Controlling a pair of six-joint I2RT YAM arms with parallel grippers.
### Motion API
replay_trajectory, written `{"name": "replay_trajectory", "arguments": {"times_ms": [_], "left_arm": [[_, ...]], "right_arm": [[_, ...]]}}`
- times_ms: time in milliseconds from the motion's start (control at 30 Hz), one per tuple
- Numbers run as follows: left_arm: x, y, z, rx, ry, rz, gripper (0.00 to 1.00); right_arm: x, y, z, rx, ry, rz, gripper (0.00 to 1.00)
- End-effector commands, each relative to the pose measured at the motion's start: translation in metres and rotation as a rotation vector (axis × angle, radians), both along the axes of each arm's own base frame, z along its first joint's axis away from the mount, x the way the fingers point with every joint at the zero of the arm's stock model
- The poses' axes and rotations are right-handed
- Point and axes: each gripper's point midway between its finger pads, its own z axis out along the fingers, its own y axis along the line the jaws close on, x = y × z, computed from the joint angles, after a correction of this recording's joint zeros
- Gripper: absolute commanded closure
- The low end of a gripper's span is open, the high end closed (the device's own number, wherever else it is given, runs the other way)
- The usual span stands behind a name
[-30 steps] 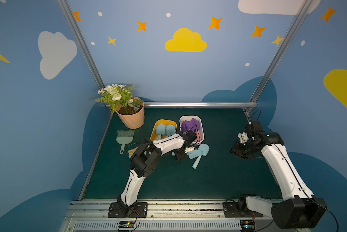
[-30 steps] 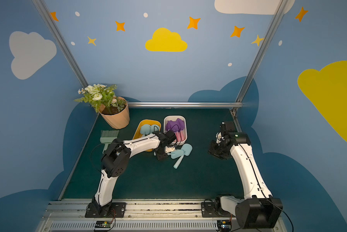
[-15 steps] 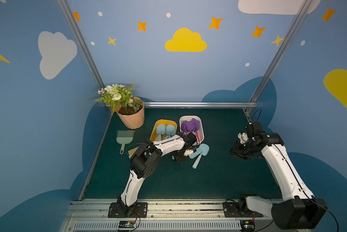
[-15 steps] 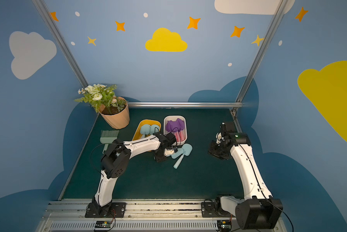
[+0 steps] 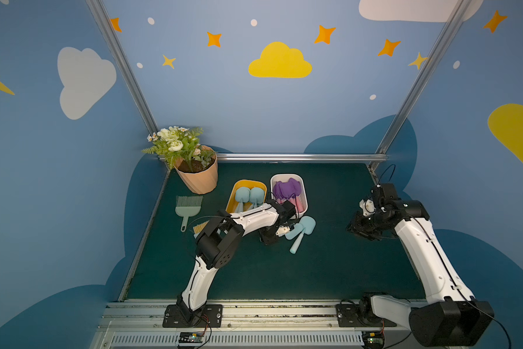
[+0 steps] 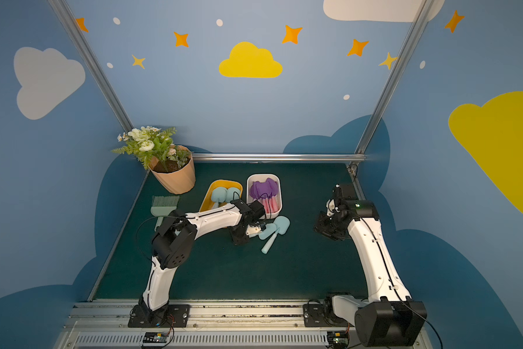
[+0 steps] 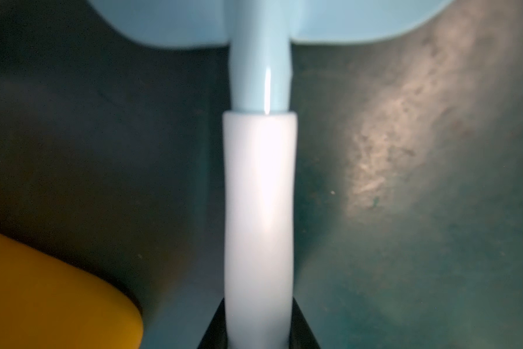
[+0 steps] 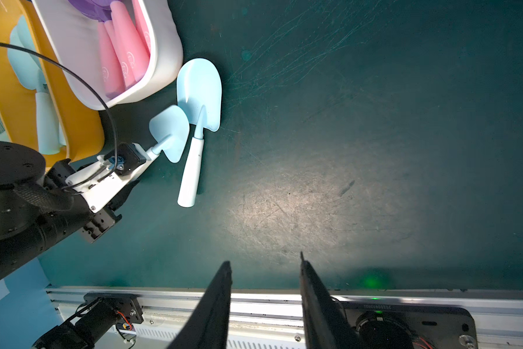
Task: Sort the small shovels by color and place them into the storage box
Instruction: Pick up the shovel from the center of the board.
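Dark green mat, blue walls with clouds and stars.

Held shovel: pale blue, on the mat side of the tubs, just in front of the white tub. Left gripper is closed on the end of its pale handle, blade pointing away from the arm. Can't tell if it's off the mat.

Loose shovel: same colour, lying flat just beside the held blade, handle toward the front rail. Nothing is gripping it.

Yellow tub holds pale blue shovels. White tub holds purple blades with pink handles. The tubs sit side by side, yellow on the left.

Right gripper: jaws parted, nothing between them, hanging over the right side of the mat, well apart from the shovels.

View differences:
- Left wrist: blurred close-up showing the handle between the black jaws, neck, blade edge and a yellow tub corner. This is the closest view of the clamp itself.
- Right wrist: shows both shovels, both tubs and the left gripper from outside.
- Both top views: add flowerpot and brush at back left.
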Motion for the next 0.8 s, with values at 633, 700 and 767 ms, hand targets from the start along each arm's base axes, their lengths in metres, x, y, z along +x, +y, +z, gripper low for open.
{"name": "replay_trajectory", "arguments": {"times_ms": [633, 700, 767], "left_arm": [[-0.009, 0.003, 0.044, -0.033, -0.059, 0.09, 0.98], [-0.012, 0.004, 0.046, -0.03, -0.055, 0.092, 0.98], [-0.015, 0.005, 0.049, -0.026, -0.049, 0.092, 0.98]], "right_arm": [[-0.003, 0.001, 0.005, 0.013, -0.02, -0.004, 0.61], [-0.003, 0.001, 0.005, 0.013, -0.02, -0.004, 0.61], [-0.003, 0.001, 0.005, 0.013, -0.021, -0.005, 0.61]]}}
